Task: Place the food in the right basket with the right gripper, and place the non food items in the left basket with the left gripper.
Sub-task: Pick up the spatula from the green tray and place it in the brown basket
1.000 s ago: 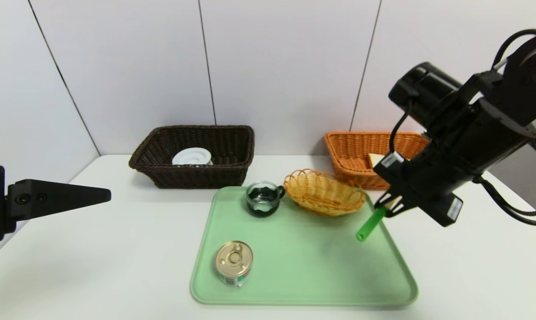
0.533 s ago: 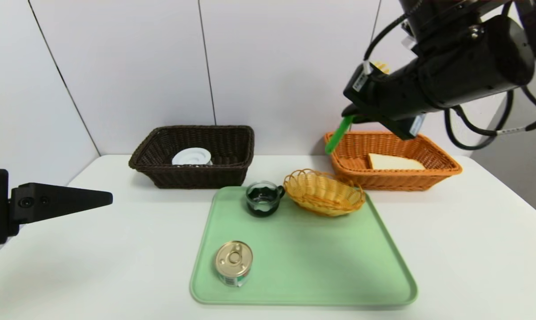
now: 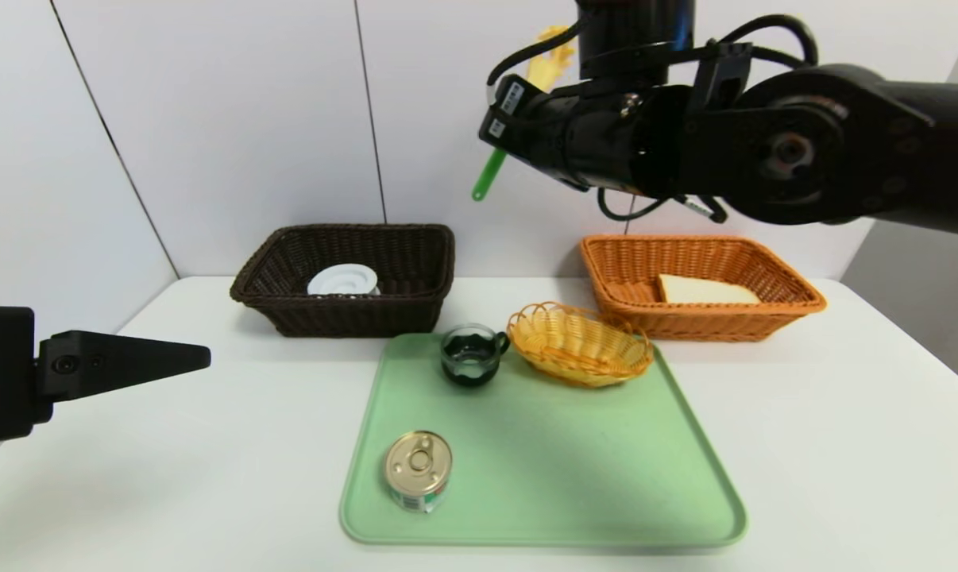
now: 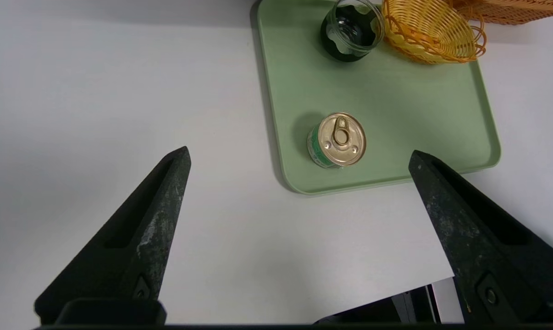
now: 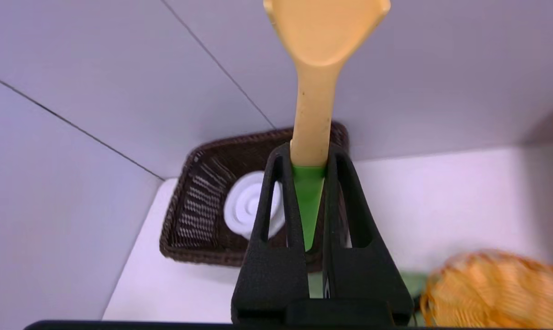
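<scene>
We see the right pincer [image 5: 308, 158] clenched on the pasta spoon [image 5: 314, 82] at upper centre, left pincer [image 4: 299, 158] released at lower left, tin can [image 3: 418, 470] on the tray [image 3: 574, 477]

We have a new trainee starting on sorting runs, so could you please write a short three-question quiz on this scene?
1. True or false: the right gripper is shut on the pasta spoon.
2. Which item lies in the dark brown basket? A) bread slice B) white reel C) tin can
3. Fill in: the tin can and the glass cup stand on the green ____.

Key
1. True; it holds the spoon high in the air above the table, while the left gripper hangs open off to the left.
2. B; the white reel. The bread slice is in the orange basket.
3. tray.
</scene>
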Controlling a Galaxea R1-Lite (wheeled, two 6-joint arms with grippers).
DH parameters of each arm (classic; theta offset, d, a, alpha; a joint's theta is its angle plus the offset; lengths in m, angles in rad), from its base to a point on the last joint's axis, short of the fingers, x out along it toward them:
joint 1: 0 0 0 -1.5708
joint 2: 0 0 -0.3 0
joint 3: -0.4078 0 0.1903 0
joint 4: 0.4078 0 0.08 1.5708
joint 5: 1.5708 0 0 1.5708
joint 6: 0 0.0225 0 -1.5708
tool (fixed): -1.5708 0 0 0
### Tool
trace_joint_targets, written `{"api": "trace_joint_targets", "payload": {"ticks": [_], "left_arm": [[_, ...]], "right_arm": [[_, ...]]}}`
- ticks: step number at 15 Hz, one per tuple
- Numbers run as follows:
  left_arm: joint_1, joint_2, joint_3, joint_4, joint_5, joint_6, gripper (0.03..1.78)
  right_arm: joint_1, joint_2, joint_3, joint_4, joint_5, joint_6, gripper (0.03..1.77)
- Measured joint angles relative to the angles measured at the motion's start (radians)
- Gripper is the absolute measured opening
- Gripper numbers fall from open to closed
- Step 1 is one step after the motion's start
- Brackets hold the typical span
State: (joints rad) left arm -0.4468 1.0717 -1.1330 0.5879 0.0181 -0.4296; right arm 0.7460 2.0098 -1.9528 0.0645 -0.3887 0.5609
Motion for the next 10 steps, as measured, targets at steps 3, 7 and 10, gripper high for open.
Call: {"api": "trace_joint_targets", "payload": {"ticks": [3, 7, 10], "left_arm": [[0.002, -0.007, 0.009, -0.001, 0.001, 0.005, 1.69], [0.015, -0.02, 0.007, 0.001, 0.001, 0.011, 1.69], [0.017, -0.036, 0.02, 0.003, 0.001, 0.011, 1.69]], "right_arm": [[0.014, 0.089, 0.0, -0.239, 0.029, -0.134, 0.15], [0.019, 0.214, 0.0, -0.421, 0.088, -0.173, 0.15], [0.021, 0.292, 0.007, -0.473, 0.096, -0.177, 0.15]]}}
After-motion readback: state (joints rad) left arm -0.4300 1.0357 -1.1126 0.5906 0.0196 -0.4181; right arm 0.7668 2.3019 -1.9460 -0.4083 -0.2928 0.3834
